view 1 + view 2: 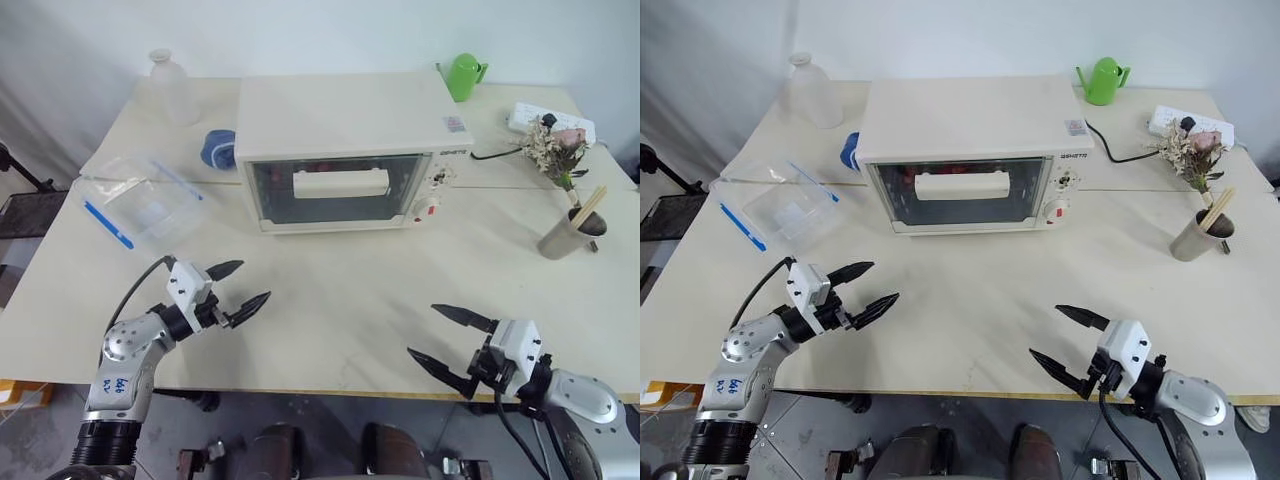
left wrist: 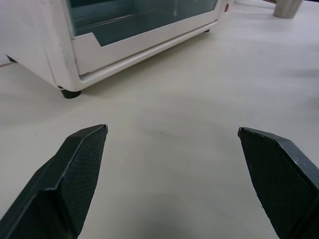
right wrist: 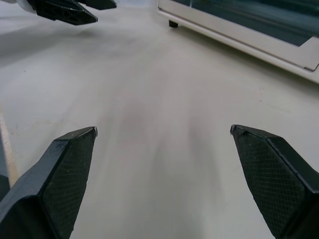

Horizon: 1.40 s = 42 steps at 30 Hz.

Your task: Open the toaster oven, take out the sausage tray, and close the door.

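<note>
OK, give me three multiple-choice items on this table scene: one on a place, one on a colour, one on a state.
1. Where is the clear plastic box?
A. On top of the oven
B. On the table, on the robot's left of the oven
C. Beside the metal cup

2. What colour is the watering can?
A. Green
B. Red
C. Blue

3. How is the toaster oven door?
A. Open flat
B. Removed
C. Shut

Answers:
1 B, it lies on the table left of the oven.
2 A, its body is bright green.
3 C, the glass panel stands upright, flush with the front, handle facing out.
</note>
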Motion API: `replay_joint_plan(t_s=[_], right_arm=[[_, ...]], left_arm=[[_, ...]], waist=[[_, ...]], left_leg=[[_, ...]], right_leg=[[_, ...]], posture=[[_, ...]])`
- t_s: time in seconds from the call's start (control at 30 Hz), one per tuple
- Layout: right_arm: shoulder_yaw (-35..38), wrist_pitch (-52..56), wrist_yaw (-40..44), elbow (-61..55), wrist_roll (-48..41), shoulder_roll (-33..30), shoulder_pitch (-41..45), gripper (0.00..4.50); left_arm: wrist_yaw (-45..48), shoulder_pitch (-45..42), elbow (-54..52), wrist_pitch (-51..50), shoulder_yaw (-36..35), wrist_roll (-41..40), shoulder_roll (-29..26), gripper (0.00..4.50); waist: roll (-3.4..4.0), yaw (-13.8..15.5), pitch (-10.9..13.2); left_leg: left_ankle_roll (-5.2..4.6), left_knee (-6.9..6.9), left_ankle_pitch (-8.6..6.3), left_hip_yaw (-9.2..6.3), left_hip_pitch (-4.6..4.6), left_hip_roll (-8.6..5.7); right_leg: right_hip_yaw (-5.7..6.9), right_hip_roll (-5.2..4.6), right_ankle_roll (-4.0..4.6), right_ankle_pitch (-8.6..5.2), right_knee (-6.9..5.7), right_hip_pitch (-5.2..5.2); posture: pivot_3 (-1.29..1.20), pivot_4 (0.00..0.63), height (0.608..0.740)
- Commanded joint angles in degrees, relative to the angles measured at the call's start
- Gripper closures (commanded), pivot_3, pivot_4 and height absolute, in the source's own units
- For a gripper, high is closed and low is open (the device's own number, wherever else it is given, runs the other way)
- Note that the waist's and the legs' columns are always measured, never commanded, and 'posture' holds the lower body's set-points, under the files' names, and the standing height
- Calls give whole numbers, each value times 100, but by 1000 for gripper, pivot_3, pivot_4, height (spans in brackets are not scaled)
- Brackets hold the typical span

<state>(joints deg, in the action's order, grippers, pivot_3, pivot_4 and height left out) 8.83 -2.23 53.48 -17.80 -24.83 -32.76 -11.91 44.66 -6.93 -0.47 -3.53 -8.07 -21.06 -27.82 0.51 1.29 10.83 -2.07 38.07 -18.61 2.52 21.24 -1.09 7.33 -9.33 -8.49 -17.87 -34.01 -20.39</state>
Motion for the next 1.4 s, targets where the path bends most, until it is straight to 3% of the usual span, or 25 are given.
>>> replay_joint_plan(t_s=[0.03, 0.17, 0.33, 0.57, 0.97, 1.2, 1.3, 1.4], right_arm=[[-50, 390, -124, -92, -457, 112, 497, 0], [-235, 1476, -485, 177, -1050, 319, 2005, 0], [-452, 1898, -533, 992, -971, 562, 3327, 0], [-646, 1767, -330, 1849, -732, 903, 4224, 0], [-643, 1062, 469, 2037, -709, 1155, 4512, 0], [-1079, -40, 1332, 1494, 104, 528, 3888, 0], [-1104, -460, 1411, 1572, 309, 415, 3719, 0], [-1110, -728, 1366, 1657, 453, 424, 3676, 0]], left_arm=[[28, 80, -359, -161, -275, -338, -84, 44], [516, 467, -871, -1085, -1118, -1776, -421, 44], [469, 931, -1332, -1275, -1589, -2020, -637, 44], [283, 1341, -1852, -1407, -1655, -2184, -464, 44], [108, 1636, -2115, -1601, -1723, -2471, -319, 44], [173, 916, -1679, -2103, -1732, -2855, -679, 44], [302, 402, -1233, -1995, -1751, -2770, -765, 636], [315, -313, -783, -1967, -1633, -2669, -810, 1591]], waist=[[-2, 3, 1], [-10, -151, 9], [-6, -120, 8], [-7, -116, 8], [-7, -144, 8], [-5, -140, 9], [-5, -147, 10], [-7, -152, 10]], left_leg=[[0, 0, 0, 0, 0, 0], [-1, 8, 1, 12, 1, 12], [5, 3, -3, -1, 2, 14], [-12, 6, -14, -19, 16, -11], [-8, 8, -12, -9, 16, -2], [-5, 6, -14, -11, 16, 1], [-5, 8, -13, -5, 15, 0], [-5, 8, -13, 17, 11, 3]], right_leg=[[1, 0, 0, 0, 0, 0], [-10, 2, 3, 1, -8, -10], [2, 1, 9, 0, -16, -15], [8, -11, 3, 3, -18, -17], [7, -3, 3, 3, -19, -19], [8, 0, 3, 3, -20, -23], [7, 4, 3, 3, -19, -22], [3, 3, 3, 3, -15, -24]], posture=[[0, 150, 740], [0, 150, 740], [0, 150, 740], [0, 150, 740], [0, 150, 740], [0, 150, 740], [0, 150, 740], [0, 150, 740]])
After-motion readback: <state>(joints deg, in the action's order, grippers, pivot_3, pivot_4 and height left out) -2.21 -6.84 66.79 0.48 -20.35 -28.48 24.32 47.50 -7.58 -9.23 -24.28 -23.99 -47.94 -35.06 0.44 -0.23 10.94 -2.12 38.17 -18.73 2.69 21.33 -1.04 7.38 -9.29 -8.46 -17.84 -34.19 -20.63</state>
